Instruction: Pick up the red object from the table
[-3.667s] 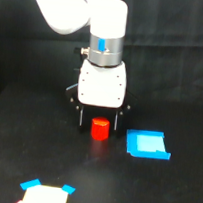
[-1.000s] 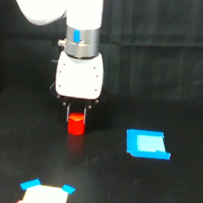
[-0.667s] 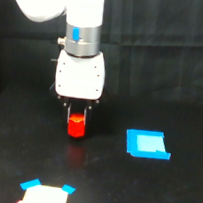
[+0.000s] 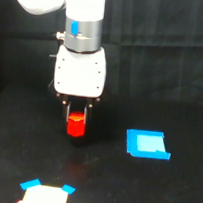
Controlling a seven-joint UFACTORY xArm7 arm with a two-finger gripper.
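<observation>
At the exterior view's lower left, a pale piece with blue corners [image 4: 44, 194] lies on the black worktop [image 4: 146, 194], its lower part cut off by the frame edge. Just right of that and higher, the white arm hangs over the worktop with its gripper [image 4: 78, 116] pointing down. The red object [image 4: 76, 125] sits between the two dark jaws, one on each side of it, and they appear clenched on it. Its top is a clear gap below the white gripper housing; its bottom ends at about the jaw tips. Whether its base touches the worktop is hard to tell against the dark surface, though a faint reddish glow shows beneath it. Well apart to the right, a flat blue square piece [image 4: 146, 144] lies on the worktop.
</observation>
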